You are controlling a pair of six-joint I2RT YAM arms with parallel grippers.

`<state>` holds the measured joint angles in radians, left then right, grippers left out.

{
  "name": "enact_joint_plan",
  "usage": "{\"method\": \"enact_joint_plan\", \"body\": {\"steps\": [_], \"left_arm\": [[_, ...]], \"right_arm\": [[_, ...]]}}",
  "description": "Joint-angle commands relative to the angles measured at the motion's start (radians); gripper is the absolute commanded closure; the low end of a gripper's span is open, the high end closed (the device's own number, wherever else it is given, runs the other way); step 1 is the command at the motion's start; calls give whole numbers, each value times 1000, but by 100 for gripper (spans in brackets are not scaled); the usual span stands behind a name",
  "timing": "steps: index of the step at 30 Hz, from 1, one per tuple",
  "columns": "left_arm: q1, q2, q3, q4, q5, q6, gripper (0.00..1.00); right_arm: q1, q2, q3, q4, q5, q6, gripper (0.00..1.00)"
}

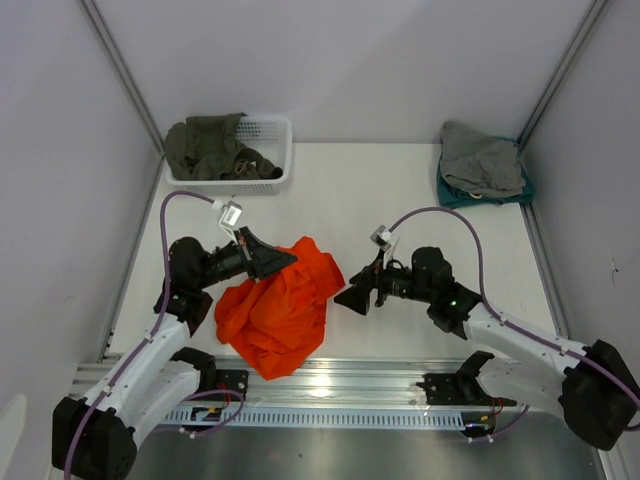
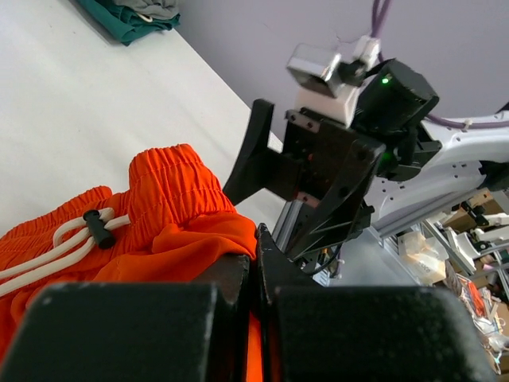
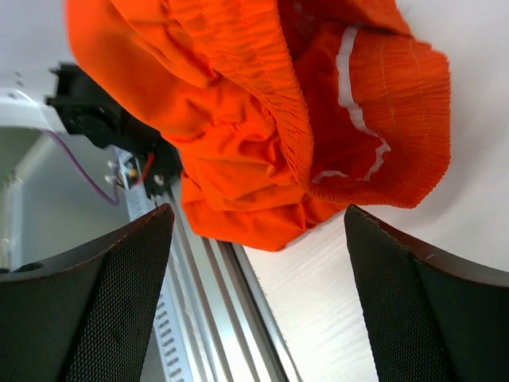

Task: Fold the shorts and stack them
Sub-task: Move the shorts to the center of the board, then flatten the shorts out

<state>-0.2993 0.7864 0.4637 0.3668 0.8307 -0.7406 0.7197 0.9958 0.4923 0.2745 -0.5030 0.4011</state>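
The bright orange shorts (image 1: 277, 306) hang in a crumpled bunch near the table's front edge, partly lifted. My left gripper (image 1: 285, 260) is shut on a fold of the shorts (image 2: 179, 231) near the gathered waistband; the white drawstring (image 2: 56, 243) lies just left of the pinch. My right gripper (image 1: 350, 296) stands open to the right of the shorts, a little apart from them, with nothing between its fingers. In the right wrist view the shorts (image 3: 262, 119) fill the upper part, beyond the spread fingertips (image 3: 131, 239).
A white basket (image 1: 275, 135) with an olive-green garment (image 1: 210, 148) stands at the back left. Grey and teal garments (image 1: 483, 165) lie stacked at the back right. The metal rail (image 1: 330, 385) runs along the near edge under the shorts' lower part.
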Motion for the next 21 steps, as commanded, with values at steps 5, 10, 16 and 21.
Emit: {"method": "enact_joint_plan", "body": {"steps": [5, 10, 16, 21], "left_arm": [[-4, -3, 38, 49, 56, 17, 99], [-4, -3, 55, 31, 74, 20, 98], [-4, 14, 43, 47, 84, 10, 98], [-4, 25, 46, 47, 76, 12, 98]], "right_arm": [[63, 153, 74, 74, 86, -123, 12], [76, 196, 98, 117, 57, -128, 16], [99, 187, 115, 166, 46, -143, 29], [106, 236, 144, 169, -25, -140, 55]]}}
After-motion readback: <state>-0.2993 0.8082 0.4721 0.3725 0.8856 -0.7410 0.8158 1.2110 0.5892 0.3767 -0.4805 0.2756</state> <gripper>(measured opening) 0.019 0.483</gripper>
